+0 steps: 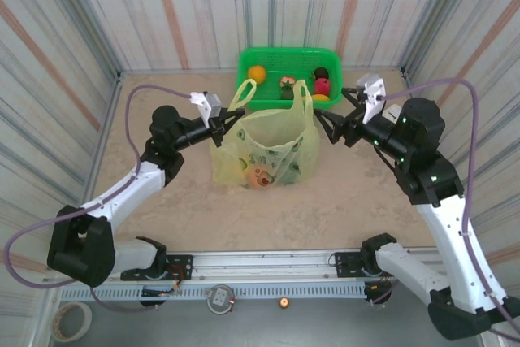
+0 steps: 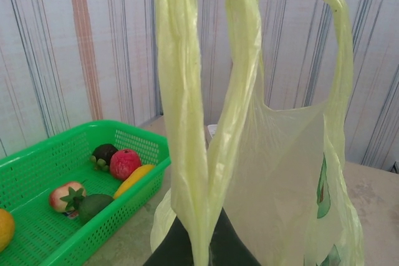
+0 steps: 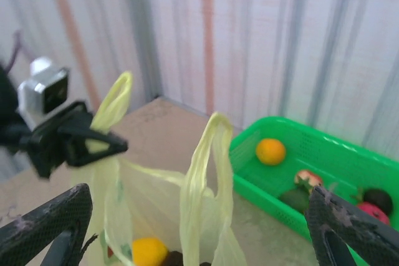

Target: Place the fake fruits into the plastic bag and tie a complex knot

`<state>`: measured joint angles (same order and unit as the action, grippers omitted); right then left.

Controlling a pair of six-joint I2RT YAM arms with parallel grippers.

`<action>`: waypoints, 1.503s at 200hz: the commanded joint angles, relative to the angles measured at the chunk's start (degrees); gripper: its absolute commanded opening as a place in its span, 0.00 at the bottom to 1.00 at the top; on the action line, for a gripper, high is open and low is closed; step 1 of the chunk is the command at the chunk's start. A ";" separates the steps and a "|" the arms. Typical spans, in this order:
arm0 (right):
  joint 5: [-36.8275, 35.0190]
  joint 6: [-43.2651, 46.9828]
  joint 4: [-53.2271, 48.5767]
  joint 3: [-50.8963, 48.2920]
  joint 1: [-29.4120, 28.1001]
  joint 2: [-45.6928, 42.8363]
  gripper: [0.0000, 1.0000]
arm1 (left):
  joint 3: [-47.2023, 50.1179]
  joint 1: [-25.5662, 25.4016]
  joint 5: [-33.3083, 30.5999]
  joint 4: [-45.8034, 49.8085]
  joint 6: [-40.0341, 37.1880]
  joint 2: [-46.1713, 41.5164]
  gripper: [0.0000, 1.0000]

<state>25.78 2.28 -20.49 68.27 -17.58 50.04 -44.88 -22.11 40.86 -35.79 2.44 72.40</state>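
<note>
My left gripper (image 1: 230, 125) is clamped on one loop handle (image 2: 181, 123) of the plastic bag (image 1: 268, 148); in the left wrist view the thin film runs down between its dark fingers (image 2: 237, 255). It holds that side of the bag up and the mouth open. My right gripper (image 1: 329, 126) hangs just beside the bag's other side, its fingers (image 3: 50, 222) spread wide and holding nothing. The second handle (image 3: 209, 154) stands loose between them.

The bag sits on the table (image 1: 162, 201), just in front of the green basket (image 1: 244, 62). A few fake fruits (image 1: 258, 176) lie in its bottom. Several more, including an orange one (image 1: 257, 73), wait in the basket.

Risks as I judge them:
- The film is slippery. If it slides out of the left pinch, the bag would slump and the mouth would close.
- The right arm's path to the basket passes the loose handle. Snagging it could drag or tip the bag and spill the fruit.
- A glossy fruit may squirt from the fingers or bounce off the rim.
</note>
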 commanded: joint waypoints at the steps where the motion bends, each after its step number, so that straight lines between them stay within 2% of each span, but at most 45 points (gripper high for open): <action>1: 26.36 11.49 8.32 -3.42 7.34 4.89 0.90 | -1.45 0.65 1.58 -0.61 0.41 0.04 0.00; 13: 31.98 10.51 9.63 -4.15 9.62 6.38 0.90 | -1.27 0.59 1.74 -0.68 0.31 0.00 0.00; 50: 37.28 10.21 12.63 -4.71 11.06 15.91 0.89 | -1.63 0.65 3.12 -1.99 1.10 0.98 0.00; 100: 36.61 5.21 23.56 -8.72 9.85 21.67 0.88 | -1.51 0.66 5.31 -3.87 1.73 1.51 0.00; 158: 34.43 4.84 29.40 -3.78 6.29 32.78 0.85 | -1.47 0.66 7.21 -4.84 1.96 1.96 0.00; 180: 34.69 2.49 33.70 -2.60 6.26 35.73 0.76 | -1.48 0.66 7.43 -4.81 1.88 1.87 0.00; 222: 35.57 2.71 34.07 2.19 5.16 40.37 0.40 | -1.79 0.66 7.99 -4.80 1.96 2.13 0.00; 231: 34.34 3.76 33.96 2.02 4.87 39.61 0.28 | -1.79 0.61 7.84 -4.52 1.96 2.04 0.00; 259: 26.88 6.51 31.46 -0.20 3.69 34.96 0.09 | -2.30 0.66 6.60 -2.67 1.41 1.52 0.00; 271: 26.02 11.46 26.66 -0.90 2.19 32.43 0.00 | -2.70 0.66 6.02 -1.85 1.89 1.60 0.00; 288: 17.97 19.92 20.04 -2.72 -2.23 27.81 0.00 | -3.87 0.66 5.62 0.37 2.56 1.89 0.00; 300: 15.35 24.00 19.20 -4.73 -4.23 25.33 0.00 | -4.41 0.64 5.49 1.34 3.25 2.04 0.00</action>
<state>50.04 13.96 5.45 66.41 -17.02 82.24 -46.41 -22.06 46.72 -36.88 4.34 74.26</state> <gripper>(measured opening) 0.052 0.047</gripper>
